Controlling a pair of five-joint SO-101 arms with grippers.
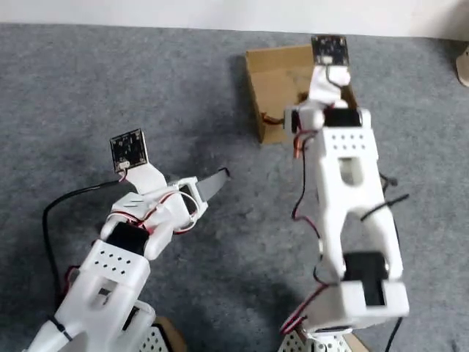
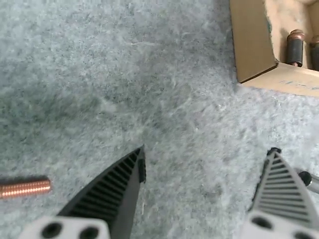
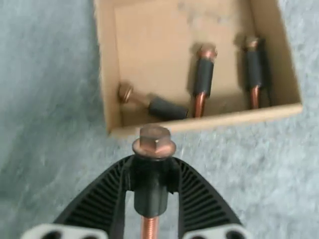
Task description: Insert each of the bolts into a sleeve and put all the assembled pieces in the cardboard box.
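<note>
The right fingers (image 3: 102, 199) are clamped on the black sleeve (image 3: 149, 194) of an assembled bolt (image 3: 153, 142), which is held at the edge of the cardboard box (image 3: 105, 74) with its head toward the box. Three assembled pieces (image 3: 203, 74) lie inside. The left fingers (image 2: 112, 189) are spread wide above the grey surface (image 2: 149, 74) and hold nothing. A bare threaded bolt (image 2: 25, 188) lies near one finger.

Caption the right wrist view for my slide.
Right gripper holds a sleeved bolt before the cardboard box containing three assembled pieces.
</note>
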